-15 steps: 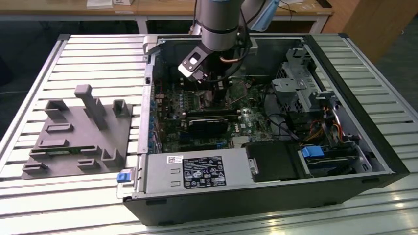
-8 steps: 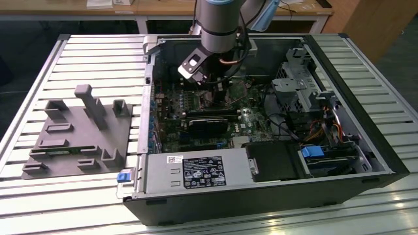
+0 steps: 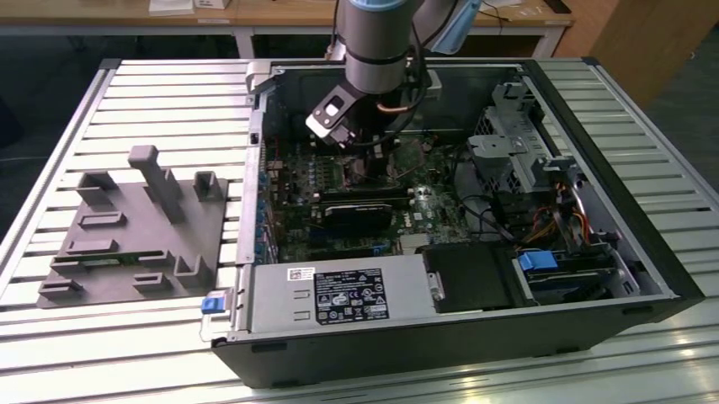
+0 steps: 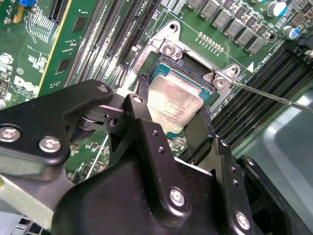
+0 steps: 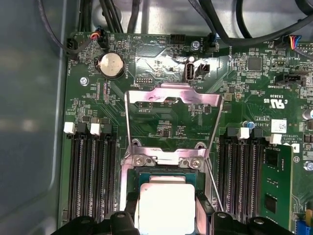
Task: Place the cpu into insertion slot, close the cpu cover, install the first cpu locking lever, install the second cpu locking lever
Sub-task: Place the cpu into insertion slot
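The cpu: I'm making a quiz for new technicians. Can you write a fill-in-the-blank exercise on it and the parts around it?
1. The hand has the cpu between its ____ fingers.
2. The cpu cover is swung ____, not shut over the insertion slot.
3. The grey fixture lies on the exterior view's ____ of the computer case.
Missing words: two; open; left.
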Robot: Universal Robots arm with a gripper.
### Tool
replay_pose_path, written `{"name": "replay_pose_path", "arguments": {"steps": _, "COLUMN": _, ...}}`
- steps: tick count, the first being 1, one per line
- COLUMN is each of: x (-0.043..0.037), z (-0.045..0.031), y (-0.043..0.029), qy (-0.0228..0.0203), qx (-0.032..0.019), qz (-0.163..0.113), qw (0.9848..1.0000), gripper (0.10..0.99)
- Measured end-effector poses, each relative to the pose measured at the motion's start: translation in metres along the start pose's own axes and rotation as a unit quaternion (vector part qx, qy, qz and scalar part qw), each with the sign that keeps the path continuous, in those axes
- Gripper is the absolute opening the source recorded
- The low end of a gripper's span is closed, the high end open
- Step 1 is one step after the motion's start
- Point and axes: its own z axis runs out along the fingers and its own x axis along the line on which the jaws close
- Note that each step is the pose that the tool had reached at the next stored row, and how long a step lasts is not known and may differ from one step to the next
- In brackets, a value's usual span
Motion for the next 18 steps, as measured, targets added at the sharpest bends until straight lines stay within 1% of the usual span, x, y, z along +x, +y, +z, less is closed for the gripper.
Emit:
{"name": "replay_pose_path", "arguments": {"steps": 6, "x": 0.0002, "z": 0.0036, "y": -0.0003, "qy": 0.0000, "qx": 0.0000, "qz": 0.000, "qw": 1.0000, "gripper": 0.537}}
{"name": "replay_pose_path", "arguments": {"steps": 14, "x": 0.0002, "z": 0.0039, "y": -0.0003, "qy": 0.0000, "qx": 0.0000, "qz": 0.000, "qw": 1.0000, "gripper": 0.537}}
{"name": "replay_pose_path", "arguments": {"steps": 15, "x": 0.0002, "z": 0.0039, "y": -0.0003, "qy": 0.0000, "qx": 0.0000, "qz": 0.000, "qw": 1.0000, "gripper": 0.553}}
{"name": "replay_pose_path", "arguments": {"steps": 17, "x": 0.0002, "z": 0.0040, "y": -0.0003, "qy": -0.0001, "qx": 0.0000, "qz": 0.000, "qw": 1.0000, "gripper": 0.553}}
{"name": "replay_pose_path", "arguments": {"steps": 18, "x": 0.0002, "z": 0.0040, "y": -0.0003, "qy": 0.0000, "qx": 0.0000, "qz": 0.000, "qw": 1.0000, "gripper": 0.612}}
